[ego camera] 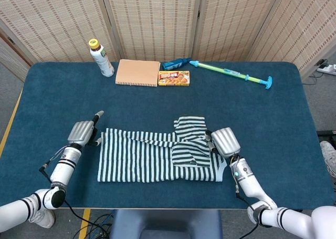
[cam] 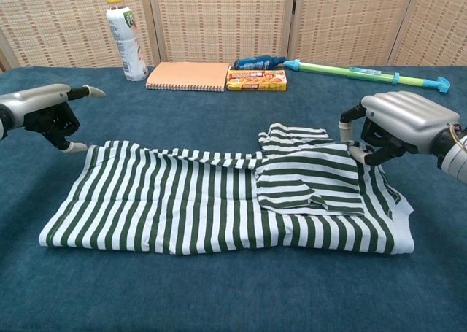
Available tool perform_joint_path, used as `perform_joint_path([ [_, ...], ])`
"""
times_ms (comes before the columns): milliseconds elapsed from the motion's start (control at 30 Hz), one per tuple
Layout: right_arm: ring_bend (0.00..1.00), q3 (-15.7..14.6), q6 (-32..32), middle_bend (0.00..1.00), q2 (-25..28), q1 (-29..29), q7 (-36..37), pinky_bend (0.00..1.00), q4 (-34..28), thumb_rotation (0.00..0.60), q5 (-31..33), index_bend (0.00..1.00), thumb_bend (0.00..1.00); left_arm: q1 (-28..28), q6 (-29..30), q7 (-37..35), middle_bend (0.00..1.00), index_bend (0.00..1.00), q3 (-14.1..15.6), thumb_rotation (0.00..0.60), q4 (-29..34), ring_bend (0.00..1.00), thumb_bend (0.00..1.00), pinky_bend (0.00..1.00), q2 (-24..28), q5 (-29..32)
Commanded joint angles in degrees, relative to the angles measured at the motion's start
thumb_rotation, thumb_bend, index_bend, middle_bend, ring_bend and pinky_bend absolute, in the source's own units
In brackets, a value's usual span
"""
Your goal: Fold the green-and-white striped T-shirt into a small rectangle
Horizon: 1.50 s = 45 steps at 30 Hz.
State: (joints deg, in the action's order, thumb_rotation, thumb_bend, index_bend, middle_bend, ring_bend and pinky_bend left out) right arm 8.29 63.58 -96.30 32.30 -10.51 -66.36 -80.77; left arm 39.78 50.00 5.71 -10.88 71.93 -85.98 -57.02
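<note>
Hovering just off the shirt's (cam: 219, 201) left edge, the left hand (cam: 45, 113) holds nothing, its fingers apart with one pointing outward. The right hand (cam: 398, 125) sits at the shirt's right edge, fingers curled down; whether it pinches cloth I cannot tell. The shirt lies flat on the tabletop (ego camera: 262, 123), partly folded. Along the far edge stand a bottle (ego camera: 101, 58), notebook (ego camera: 137, 72) and box (ego camera: 174, 78).
</note>
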Motion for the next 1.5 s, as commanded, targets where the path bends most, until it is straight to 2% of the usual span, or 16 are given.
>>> perform_joint_path([
  [33, 1.00, 0.18, -0.51, 1.00, -0.25, 0.27, 0.03, 1.00, 0.62, 0.600, 0.48, 0.75, 0.57, -0.10, 0.01, -0.01, 0.88, 0.00, -0.04, 0.600, 0.01, 0.84, 0.33, 0.96, 0.04, -0.05],
  [200, 1.00, 0.50, -1.60, 1.00, -0.54, 0.73, 0.31, 1.00, 1.57, 0.600, 1.44, 0.71, 0.54, -0.43, 0.01, -0.19, 0.88, 0.00, -0.08, 0.600, 0.09, 0.84, 0.33, 0.96, 0.13, -0.23],
  [233, 1.00, 0.56, -2.00, 1.00, -0.46, 0.82, 0.25, 1.00, 1.50, 0.600, 1.74, 0.68, 0.52, -0.50, 0.01, -0.23, 0.88, 0.00, -0.10, 0.600, 0.13, 0.84, 0.33, 0.96, 0.17, -0.24],
  [300, 1.00, 0.82, -2.71, 0.98, -0.18, 0.99, -0.02, 1.00, 1.07, 0.600, 2.52, 0.54, 0.44, -0.66, 0.12, -0.32, 0.88, 0.00, -0.15, 0.600, 0.23, 0.84, 0.33, 0.96, 0.27, -0.31],
  [433, 1.00, 1.50, -3.35, 0.97, 0.65, 1.21, -0.44, 1.00, -0.12, 0.600, 3.78, 0.28, 0.19, -0.97, 0.39, -0.34, 0.88, 0.00, -0.28, 0.600, 0.51, 0.84, 0.33, 0.96, 0.59, -0.42],
  [500, 1.00, 1.78, -3.27, 0.97, 1.06, 1.24, -0.56, 1.00, -0.51, 0.600, 4.11, 0.21, 0.13, -1.07, 0.50, -0.34, 0.88, 0.00, -0.35, 0.600, 0.70, 0.84, 0.33, 0.96, 0.77, -0.47],
  [667, 1.00, 2.54, -3.23, 0.96, 2.49, 1.19, -0.72, 1.00, -1.15, 0.600, 5.27, 0.13, 0.08, -1.43, 0.78, -0.15, 0.88, 0.00, -0.20, 0.600, 1.45, 0.84, 0.33, 0.96, 1.35, -0.93],
  [800, 1.00, 1.66, -1.27, 0.96, 4.30, 0.42, 0.90, 1.00, -4.12, 0.600, 3.25, 0.14, 0.08, -1.89, 1.39, -0.46, 0.88, 0.00, -0.29, 0.600, 2.27, 0.84, 0.33, 0.96, 1.81, -1.28],
  [1000, 1.00, -3.12, 1.51, 0.96, 8.77, -1.73, 3.24, 1.00, -9.53, 0.600, -2.78, 0.31, 0.16, -2.33, 1.97, -0.24, 0.88, 0.00, -0.25, 0.600, 3.34, 0.84, 0.33, 0.96, 2.65, -1.75],
  [1133, 1.00, -7.16, 2.10, 0.97, 10.88, -3.16, 3.71, 1.00, -11.12, 0.600, -6.39, 0.38, 0.19, -2.57, 2.10, 0.06, 0.88, 0.00, 0.00, 0.600, 3.90, 0.84, 0.33, 0.96, 2.90, -2.01],
  [1233, 1.00, -8.86, 2.28, 0.97, 11.35, -3.90, 4.12, 1.00, -11.12, 0.600, -7.71, 0.41, 0.22, -2.70, 2.12, 0.23, 0.88, 0.00, 0.13, 0.600, 4.18, 0.84, 0.33, 0.96, 2.96, -2.08],
  [1500, 1.00, -10.16, 1.07, 0.97, 9.75, -4.05, 4.37, 1.00, -9.25, 0.600, -8.78, 0.43, 0.25, -2.83, 2.26, 0.61, 0.88, 0.00, 0.16, 0.600, 4.67, 0.84, 0.33, 0.96, 2.97, -2.14],
])
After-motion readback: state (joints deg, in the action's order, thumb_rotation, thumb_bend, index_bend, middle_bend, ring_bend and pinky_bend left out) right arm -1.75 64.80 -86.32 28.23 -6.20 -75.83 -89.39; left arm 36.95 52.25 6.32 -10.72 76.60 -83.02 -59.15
